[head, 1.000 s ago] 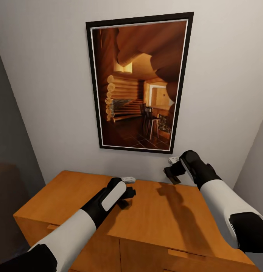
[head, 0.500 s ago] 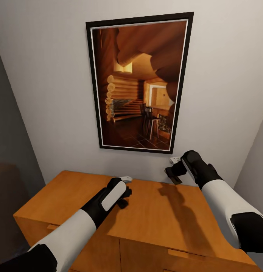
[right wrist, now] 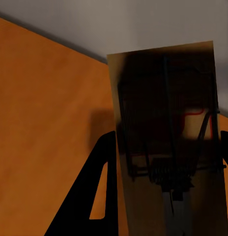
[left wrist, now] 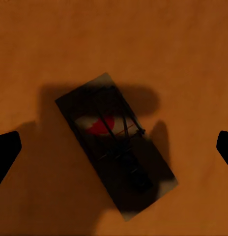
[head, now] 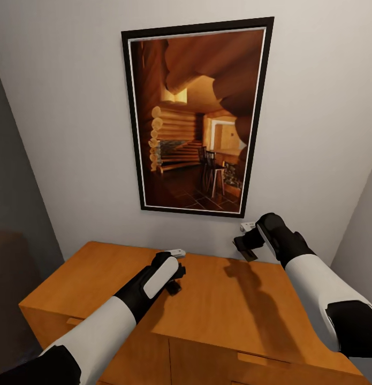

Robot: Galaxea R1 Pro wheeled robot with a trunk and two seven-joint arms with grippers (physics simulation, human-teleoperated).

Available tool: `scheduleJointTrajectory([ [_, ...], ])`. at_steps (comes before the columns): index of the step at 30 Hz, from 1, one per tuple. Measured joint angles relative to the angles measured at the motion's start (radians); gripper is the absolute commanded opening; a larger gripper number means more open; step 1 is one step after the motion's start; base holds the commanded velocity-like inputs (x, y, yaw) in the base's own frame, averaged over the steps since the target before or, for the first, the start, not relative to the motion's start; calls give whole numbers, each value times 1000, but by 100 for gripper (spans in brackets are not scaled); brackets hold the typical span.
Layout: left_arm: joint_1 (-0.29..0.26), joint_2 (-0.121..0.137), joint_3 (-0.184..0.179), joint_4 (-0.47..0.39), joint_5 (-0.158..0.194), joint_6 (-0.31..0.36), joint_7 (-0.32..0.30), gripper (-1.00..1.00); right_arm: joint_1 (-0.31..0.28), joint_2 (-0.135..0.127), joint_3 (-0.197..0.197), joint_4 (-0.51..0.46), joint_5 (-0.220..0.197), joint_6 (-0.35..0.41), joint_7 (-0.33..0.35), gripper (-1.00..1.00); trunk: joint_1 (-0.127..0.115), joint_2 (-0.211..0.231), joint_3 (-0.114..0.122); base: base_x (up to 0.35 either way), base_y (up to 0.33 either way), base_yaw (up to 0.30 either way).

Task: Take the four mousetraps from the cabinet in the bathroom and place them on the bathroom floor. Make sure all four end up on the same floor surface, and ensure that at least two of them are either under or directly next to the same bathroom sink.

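The orange-brown cabinet stands against the wall below me. One mousetrap, a tan board with dark wire and a red mark, lies flat on the cabinet top. My left gripper hovers open right above it, one finger on each side, not touching it. In the head view the left gripper covers most of that mousetrap. My right gripper hangs higher, above the cabinet's back right part, shut on a second mousetrap. Up close, this mousetrap stands upright between the fingers.
A large black-framed picture of a log cabin interior hangs on the pale wall just above the cabinet. A dark grey wall closes off the left side. Drawer fronts show along the cabinet's near face.
My left gripper has turned a little at the wrist over the mousetrap on the cabinet top. The right gripper has stayed in about the same place with its mousetrap.
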Motion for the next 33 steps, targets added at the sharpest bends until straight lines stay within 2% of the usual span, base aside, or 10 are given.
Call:
scheduleJointTrajectory([
  [10,0,0,-3,24,-1,2,7,100,0,1,0,2,0,0,0,-100,0,0,0,0,0,0],
  [18,0,0,-5,35,-1,0,56,100,0,0,0,24,0,0,1,-100,0,0,0,0,0,0],
  [33,0,0,-3,31,-2,-2,59,100,0,0,0,26,0,0,0,-100,0,0,0,0,-26,0],
])
